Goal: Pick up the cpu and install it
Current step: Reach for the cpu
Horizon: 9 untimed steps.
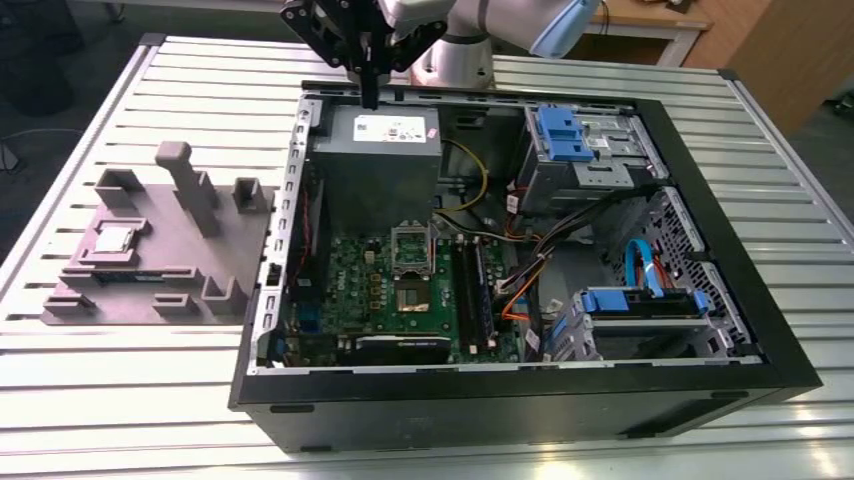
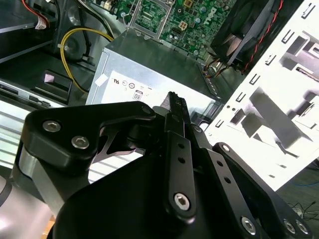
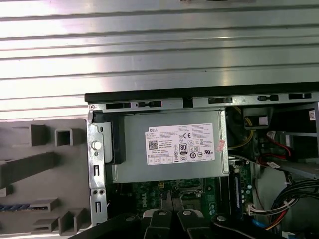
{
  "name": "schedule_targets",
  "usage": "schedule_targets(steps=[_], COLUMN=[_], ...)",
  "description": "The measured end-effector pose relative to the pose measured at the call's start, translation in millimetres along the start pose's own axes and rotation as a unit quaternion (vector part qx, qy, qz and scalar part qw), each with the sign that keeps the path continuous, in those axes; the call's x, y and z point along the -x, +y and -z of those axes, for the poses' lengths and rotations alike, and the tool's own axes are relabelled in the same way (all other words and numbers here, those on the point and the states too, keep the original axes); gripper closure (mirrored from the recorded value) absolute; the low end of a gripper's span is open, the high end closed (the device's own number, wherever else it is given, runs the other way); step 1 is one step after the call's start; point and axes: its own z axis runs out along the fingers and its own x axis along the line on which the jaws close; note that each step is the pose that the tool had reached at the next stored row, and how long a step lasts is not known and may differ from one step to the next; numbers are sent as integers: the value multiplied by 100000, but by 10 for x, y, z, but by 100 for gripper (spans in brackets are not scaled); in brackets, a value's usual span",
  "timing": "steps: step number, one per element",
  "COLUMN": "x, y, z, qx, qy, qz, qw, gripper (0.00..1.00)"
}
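Pickup not yet begun. My gripper (image 1: 370, 98) pressed together, empty, just above power supply (image 1: 375, 150). Well apart from me: cpu (image 1: 114, 238), on grey fixture (image 1: 230, 255) outside case (image 1: 763, 340). Grasp calls for opening first.

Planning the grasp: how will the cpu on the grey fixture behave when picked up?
The cpu looks small and flat, so it is probably light, stiff and unlikely to roll. Its shiny metal top may be slippery. Its low profile likely offers little edge to grip.

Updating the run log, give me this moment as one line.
gripper above grey power supply | fingers shut, empty | cpu on fixture outside case, exterior view's left | not picked up
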Motion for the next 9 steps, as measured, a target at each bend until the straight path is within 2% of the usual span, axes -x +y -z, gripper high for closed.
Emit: schedule_targets(steps=[9], x=[-20], y=[-1], z=[0], qx=[2], qy=[2], qz=[2], qw=[100000], gripper=[90])
